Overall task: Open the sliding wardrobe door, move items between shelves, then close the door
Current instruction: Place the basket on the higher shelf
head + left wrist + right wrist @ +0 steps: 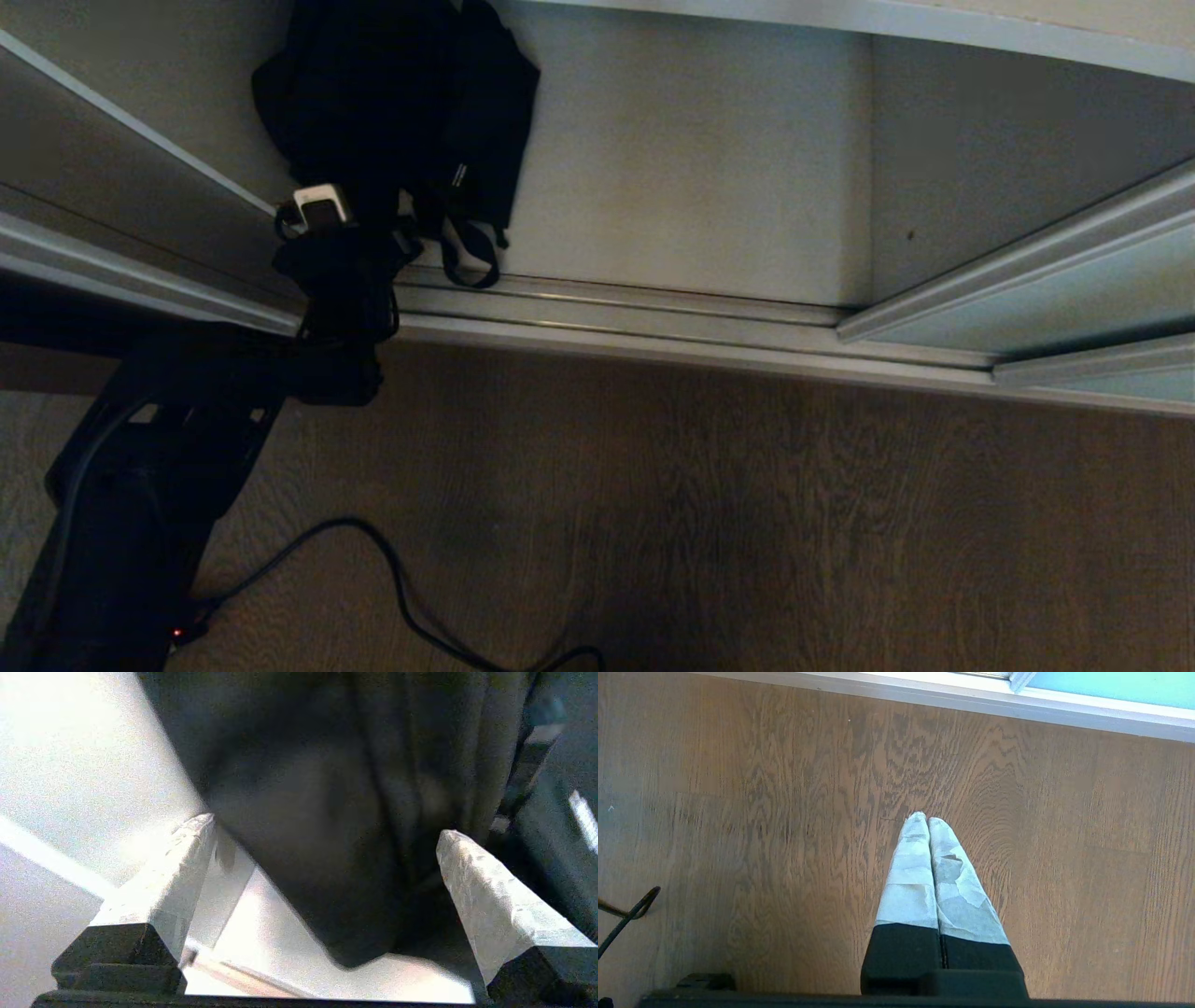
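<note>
Wood floor (pixel 709 523) is taking up the whole foreground in the head view, with a black cable (pixel 392 579) snaking across it. Past the floor track, the sliding wardrobe door (pixel 1074 289) is sitting pushed off to the right, so the opening part is looking done. Inside, the bottom shelf (pixel 691 187) is carrying the black bag (pixel 401 103), slumped at the left end, its strap (pixel 467 257) drooping over the front edge onto the track.

Left gripper (pixel 327 858) is hanging right at the bag with its jaws standing wide apart, cloth between the fingers (pixel 182 872) but nothing clamped. Can't tell if it's going in or letting go. Right gripper (pixel 928 821) is idling over the floor, jaws pressed together.

I'm guessing the bag shuffle is mid-way at best, and closing the door is definitely still waiting.
</note>
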You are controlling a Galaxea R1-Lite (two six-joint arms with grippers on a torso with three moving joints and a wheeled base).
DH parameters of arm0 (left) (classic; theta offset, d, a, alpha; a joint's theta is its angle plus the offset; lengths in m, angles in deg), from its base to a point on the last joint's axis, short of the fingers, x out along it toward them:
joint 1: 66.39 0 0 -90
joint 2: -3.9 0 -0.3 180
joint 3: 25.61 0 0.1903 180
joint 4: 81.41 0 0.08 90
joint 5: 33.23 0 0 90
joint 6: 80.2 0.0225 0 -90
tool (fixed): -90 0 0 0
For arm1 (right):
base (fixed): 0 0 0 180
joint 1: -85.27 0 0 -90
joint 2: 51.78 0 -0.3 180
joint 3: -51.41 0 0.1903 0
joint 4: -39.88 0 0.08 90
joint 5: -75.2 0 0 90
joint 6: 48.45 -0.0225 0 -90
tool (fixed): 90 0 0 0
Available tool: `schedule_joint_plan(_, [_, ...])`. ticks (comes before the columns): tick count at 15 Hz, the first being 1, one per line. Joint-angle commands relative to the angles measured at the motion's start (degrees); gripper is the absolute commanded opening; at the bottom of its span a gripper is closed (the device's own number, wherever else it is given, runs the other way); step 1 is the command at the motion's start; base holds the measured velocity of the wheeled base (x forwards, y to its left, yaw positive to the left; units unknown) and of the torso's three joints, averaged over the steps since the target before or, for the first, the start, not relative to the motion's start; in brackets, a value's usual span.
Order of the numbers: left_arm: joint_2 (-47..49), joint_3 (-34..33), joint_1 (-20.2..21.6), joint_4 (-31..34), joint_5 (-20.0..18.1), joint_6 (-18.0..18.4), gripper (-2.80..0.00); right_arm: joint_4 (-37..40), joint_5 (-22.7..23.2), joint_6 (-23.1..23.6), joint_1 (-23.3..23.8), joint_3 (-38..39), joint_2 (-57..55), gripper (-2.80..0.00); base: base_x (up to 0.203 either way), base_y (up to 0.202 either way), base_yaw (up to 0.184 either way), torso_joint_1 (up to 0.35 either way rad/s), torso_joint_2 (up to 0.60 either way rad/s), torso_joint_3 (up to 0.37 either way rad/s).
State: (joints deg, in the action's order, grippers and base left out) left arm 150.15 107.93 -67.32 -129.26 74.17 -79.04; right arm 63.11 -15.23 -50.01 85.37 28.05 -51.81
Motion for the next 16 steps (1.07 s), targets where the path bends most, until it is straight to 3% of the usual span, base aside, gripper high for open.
schedule_joint_plan(1, [0.53,-1.81,-0.04,-1.02,0.43,-0.03,0.0,-0.04,0.0,-0.02,-0.01,0.09,0.02,-2.8,0.0,0.0,0.0,0.0,0.0,0.0])
schedule_joint_plan(4, [1.35,0.5,-0.04,0.04,-0.36,-0.37,0.0,-0.04,0.0,-0.02,-0.01,0.09,0.02,-2.8,0.0,0.0,0.0,0.0,0.0,0.0])
schedule_joint_plan(7, [1.95,1.04,0.08,0.54,-3.59,-0.82,0.0,-0.04,0.0,-0.02,-0.01,0.09,0.02,-2.8,0.0,0.0,0.0,0.0,0.0,0.0])
schedule_joint_plan(12, [1.42,1.19,0.14,-2.84,-8.32,-5.0,0.0,-0.04,0.0,-0.02,-0.01,0.09,0.02,-2.8,0.0,0.0,0.0,0.0,0.0,0.0])
schedule_joint_plan(16, [0.39,1.13,-0.44,-3.32,-11.08,-4.59,0.0,-0.04,0.0,-0.02,-0.01,0.09,0.02,-2.8,0.0,0.0,0.0,0.0,0.0,0.0])
